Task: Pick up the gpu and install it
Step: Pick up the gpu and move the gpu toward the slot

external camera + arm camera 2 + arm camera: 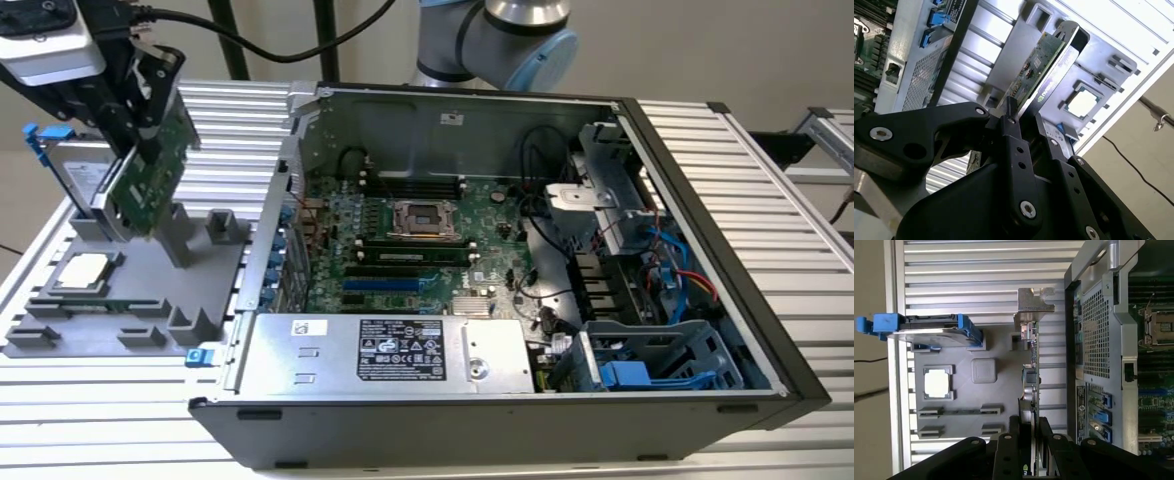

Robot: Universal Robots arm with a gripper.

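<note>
The jaws are closing flat on the gpu (144, 180), pinching it across its thickness with one finger on the black cooler face and one on the green circuit-board back. The card is hanging edge-on and slightly tilted at the exterior view's left, over the grey holder tray (147, 285). Its lower edge appears to be sitting just above the tray, though a last point of contact cannot be ruled out. In the first wrist view the silver end bracket (1033, 300) is lying at the end away from the jaws.

**Handling**
- The gpu is judged light and stiff, so a moderate pinch is probably carrying it without sag.
- The board is thin and fragile: its soldered parts and contact edge are not taking load well.
- The two broad faces near one end are offering the safest hold, as the jaws are using now. The bracket is the sturdiest part.
- The cooler face looks smooth, so the card may be prone to pivoting in the grip.

**Surroundings**
- The CPU chip (83, 270) and the hard drive (74, 180) are resting in the same tray, near the card.
- The open computer case (694, 140) is standing just to the exterior view's right on the ribbed tabletop (761, 200), with its motherboard (427, 250) lying exposed.
</note>
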